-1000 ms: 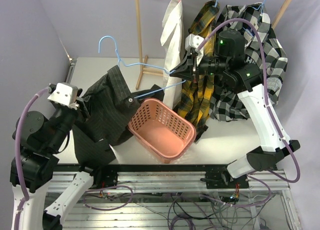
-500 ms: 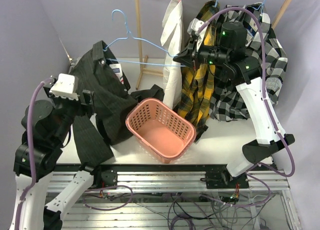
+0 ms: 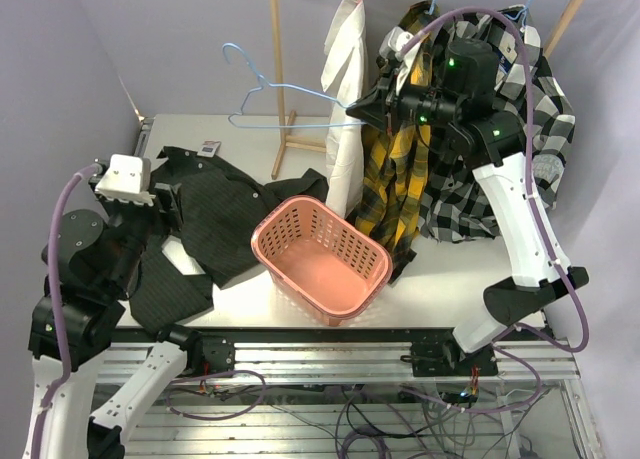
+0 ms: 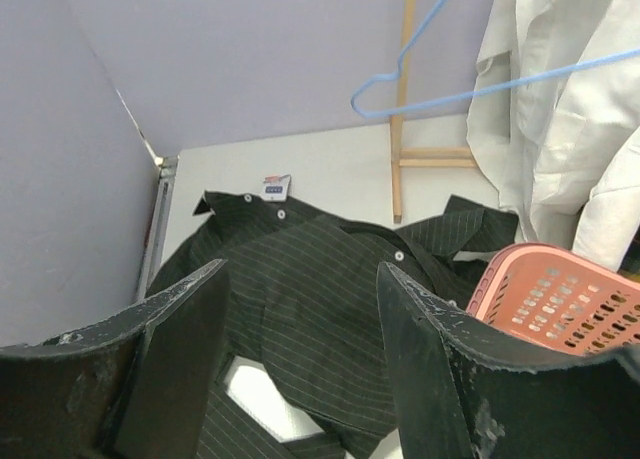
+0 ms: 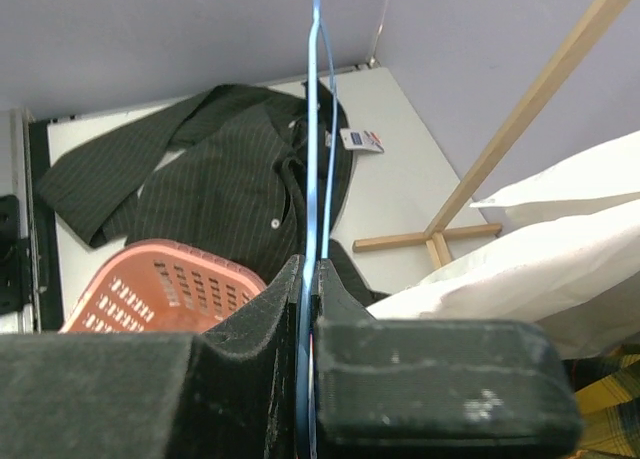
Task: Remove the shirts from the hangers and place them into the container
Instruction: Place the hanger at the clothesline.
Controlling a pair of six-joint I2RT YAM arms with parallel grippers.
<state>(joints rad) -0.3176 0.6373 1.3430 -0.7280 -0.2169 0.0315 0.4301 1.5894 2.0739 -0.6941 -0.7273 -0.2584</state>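
Top external view: dark pinstriped shirt [image 3: 215,224] sprawls on the table [image 3: 440,269] beside the pink basket [image 3: 290,279], left tool [image 4: 300,279] wide and empty, right tool [image 3: 355,107] clamping the blue hanger [image 5: 316,79], so a shallow pinch could leave sleeves trailing outside.

The pinstriped shirt [image 3: 215,224] by the desk's left edge is charcoal black with fine pale stripes and small white buttons. Its neck tag [image 4: 276,187] is white with blue and red print. The basket [image 3: 335,229] is salmon pink, its sides a lattice of small holes. The wire hanger [image 3: 290,125] is light blue. Along the back edge hang a plain white shirt [image 3: 345,69], a yellow-and-black plaid shirt [image 3: 385,189] and a black-and-white checked shirt [image 3: 545,99]. The desk [image 3: 450,269] is white and the rack pole [image 3: 277,69] pale wood
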